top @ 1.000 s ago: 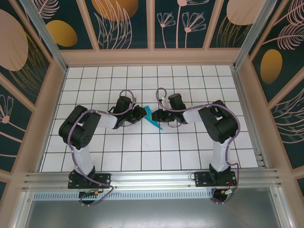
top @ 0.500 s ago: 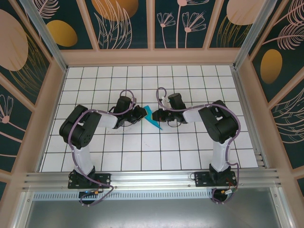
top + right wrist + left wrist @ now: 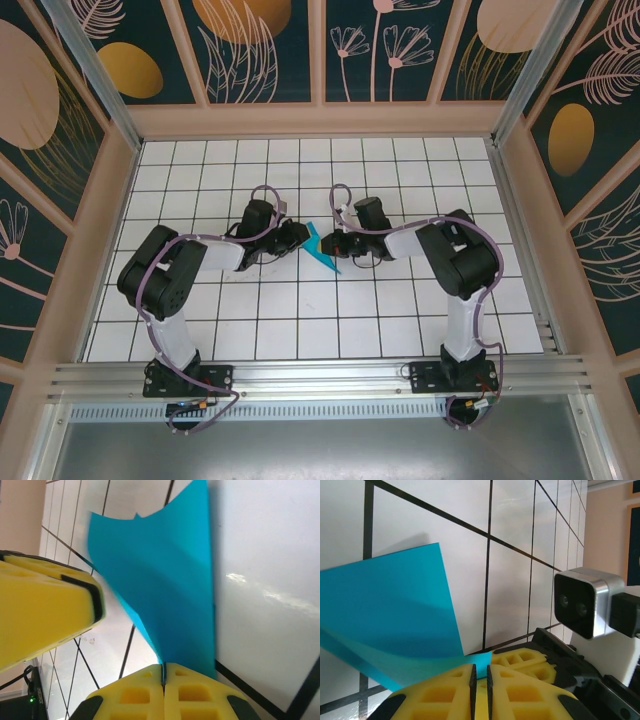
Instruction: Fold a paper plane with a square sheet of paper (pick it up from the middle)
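In the top view, the left arm (image 3: pixel 175 275) reaches in from the left toward the middle of the white gridded table (image 3: pixel 300 330). Its yellow left fingers (image 3: pixel 462 682) are parted by a narrow slit. A lower corner of the square sheet of paper (image 3: pixel 390 610) runs into that slit, but they do not grasp the sheet there. In the left wrist view the teal sheet is layered, with a curved fold line across it, and it spreads up and to the left from those fingers. From above it is a narrow angular shape between the two sets of fingers, touching both. The right fingers (image 3: pixel 152 682) are pressed flat together, pinching the sheet's narrow end in their seam. To their right, the right arm (image 3: pixel 455 260) bends back toward its base.
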Action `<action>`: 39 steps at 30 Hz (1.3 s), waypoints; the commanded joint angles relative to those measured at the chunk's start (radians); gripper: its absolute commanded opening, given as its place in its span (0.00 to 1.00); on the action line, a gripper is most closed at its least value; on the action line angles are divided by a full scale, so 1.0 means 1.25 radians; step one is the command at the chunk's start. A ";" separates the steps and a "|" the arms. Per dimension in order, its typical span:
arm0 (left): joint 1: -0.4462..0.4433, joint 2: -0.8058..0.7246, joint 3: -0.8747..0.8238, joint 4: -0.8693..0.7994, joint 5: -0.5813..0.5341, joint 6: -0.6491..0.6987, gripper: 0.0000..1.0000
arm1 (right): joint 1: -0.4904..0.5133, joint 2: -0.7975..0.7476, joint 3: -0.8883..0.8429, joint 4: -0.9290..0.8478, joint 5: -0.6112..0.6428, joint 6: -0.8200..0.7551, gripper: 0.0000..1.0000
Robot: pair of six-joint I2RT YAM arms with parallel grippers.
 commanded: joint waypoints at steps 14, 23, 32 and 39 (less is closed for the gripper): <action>-0.008 0.031 0.002 0.030 0.028 0.012 0.16 | -0.012 0.036 0.015 -0.024 -0.048 -0.014 0.12; -0.008 0.044 0.008 0.000 0.000 0.013 0.14 | -0.014 0.013 0.032 -0.027 -0.095 -0.011 0.15; -0.008 0.042 0.001 -0.004 -0.020 0.003 0.13 | -0.013 0.027 0.043 -0.047 -0.133 -0.013 0.10; -0.008 0.003 -0.022 0.022 -0.011 0.004 0.14 | -0.012 0.053 0.055 -0.060 -0.143 -0.020 0.06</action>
